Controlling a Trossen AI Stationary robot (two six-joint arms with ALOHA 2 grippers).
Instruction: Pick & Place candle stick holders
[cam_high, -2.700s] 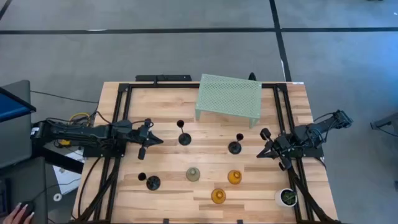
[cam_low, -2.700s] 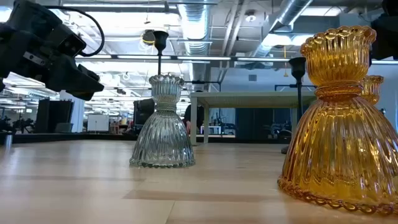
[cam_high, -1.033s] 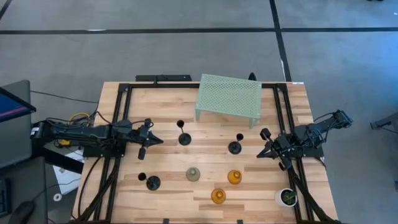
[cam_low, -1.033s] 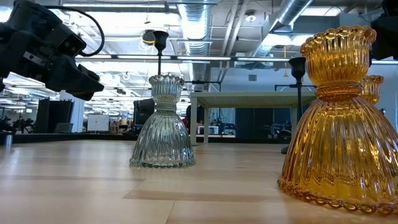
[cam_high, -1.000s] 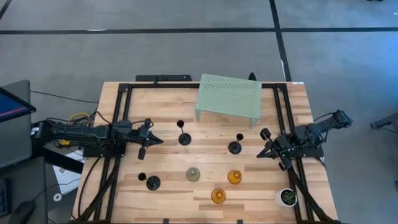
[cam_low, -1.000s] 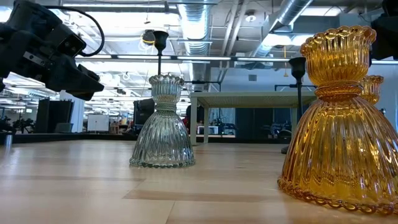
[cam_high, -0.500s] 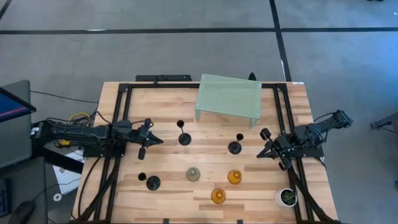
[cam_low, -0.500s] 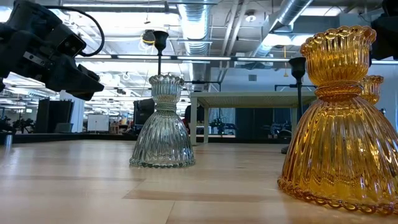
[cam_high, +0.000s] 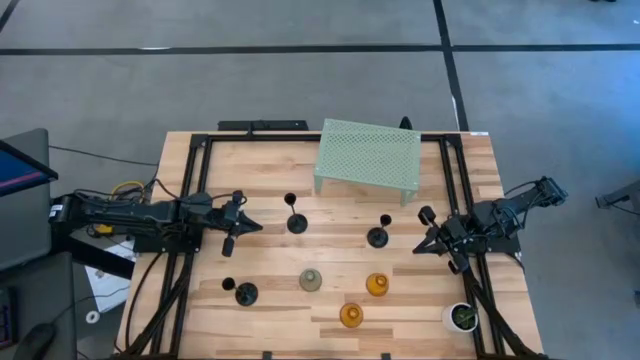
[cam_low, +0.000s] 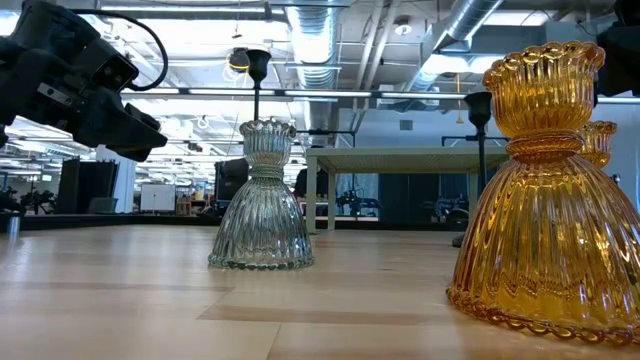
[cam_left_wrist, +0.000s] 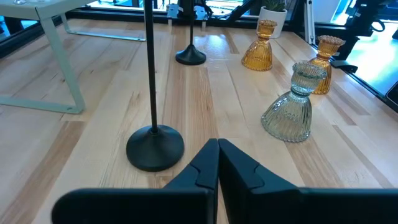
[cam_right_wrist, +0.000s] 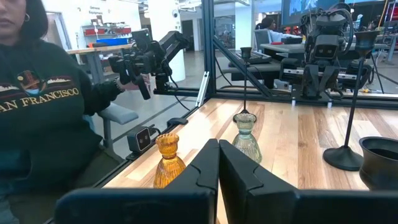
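Observation:
Six candle stick holders stand upright on their bases on the wooden table. Three are black and thin-stemmed (cam_high: 296, 222) (cam_high: 378, 236) (cam_high: 245, 293). One is pale grey-green (cam_high: 311, 281) and two are amber (cam_high: 377, 286) (cam_high: 351, 315). My left gripper (cam_high: 240, 225) is shut and empty, at the table's left, just left of the nearest black holder (cam_left_wrist: 155, 147). My right gripper (cam_high: 425, 240) is shut and empty, at the table's right, right of another black holder. In the right wrist view its fingers (cam_right_wrist: 218, 163) point across the table past an amber holder (cam_right_wrist: 169, 163) and the pale one (cam_right_wrist: 247, 140).
A pale green perforated shelf (cam_high: 368, 157) stands at the table's far middle. A small white pot with a green plant (cam_high: 462, 317) sits at the near right corner. Black frame rails run along both table sides. A person in a dark sweatshirt (cam_right_wrist: 43, 118) is at the table's near side.

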